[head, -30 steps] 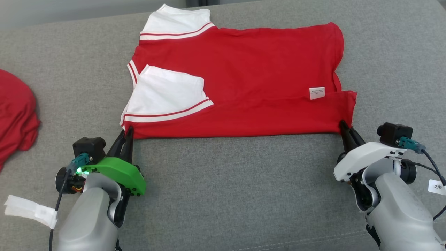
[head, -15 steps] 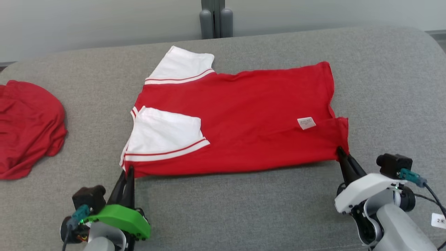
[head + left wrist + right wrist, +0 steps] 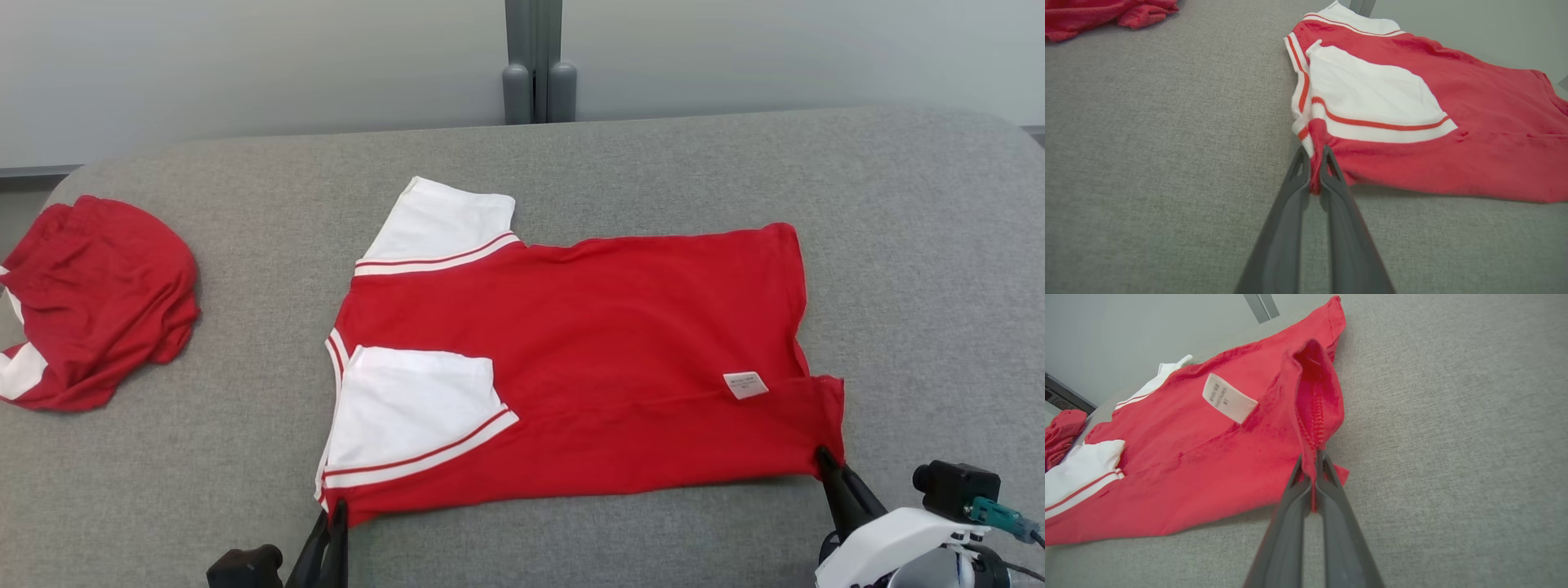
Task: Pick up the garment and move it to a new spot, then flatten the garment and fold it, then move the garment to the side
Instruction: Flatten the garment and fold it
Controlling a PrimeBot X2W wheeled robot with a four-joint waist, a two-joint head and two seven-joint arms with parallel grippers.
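Red shirt (image 3: 612,343) on grey cushion (image 3: 163,490): left jaws and right jaws still clamp its near corners; camera rose, fold can proceed.

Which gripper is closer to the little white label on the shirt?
Right. The right gripper pinches the shirt at its near corner, just beside the label; the left gripper pinches the opposite near corner, by the sleeve.

The garment (image 3: 620,327) lies on the cushion (image 3: 204,490) (second heap (image 3: 98,302) well left).
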